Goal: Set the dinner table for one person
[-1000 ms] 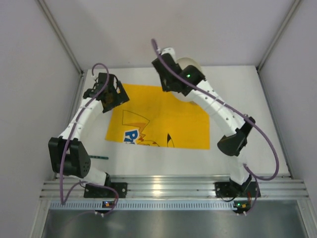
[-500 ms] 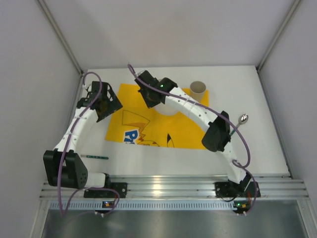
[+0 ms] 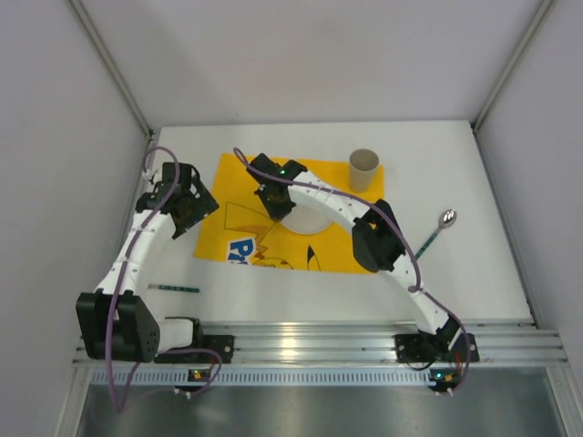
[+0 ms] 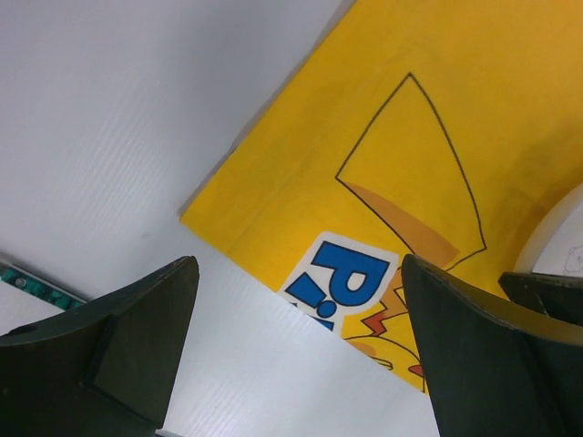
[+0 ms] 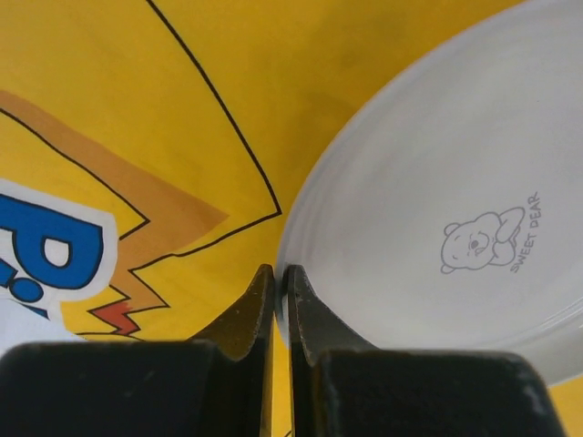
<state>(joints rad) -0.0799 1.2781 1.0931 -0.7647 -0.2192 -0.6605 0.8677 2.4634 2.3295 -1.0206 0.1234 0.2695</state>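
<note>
One white plate (image 5: 437,182) seems to lie flat on a yellow mat (image 3: 351,248) spread on the dinner table (image 3: 455,273), whose white top shows all round it. We see the right gripper (image 5: 281,270) pinched tight on the plate's rim. The left gripper (image 4: 299,264) gapes wide, empty, above the mat's left edge.
</note>
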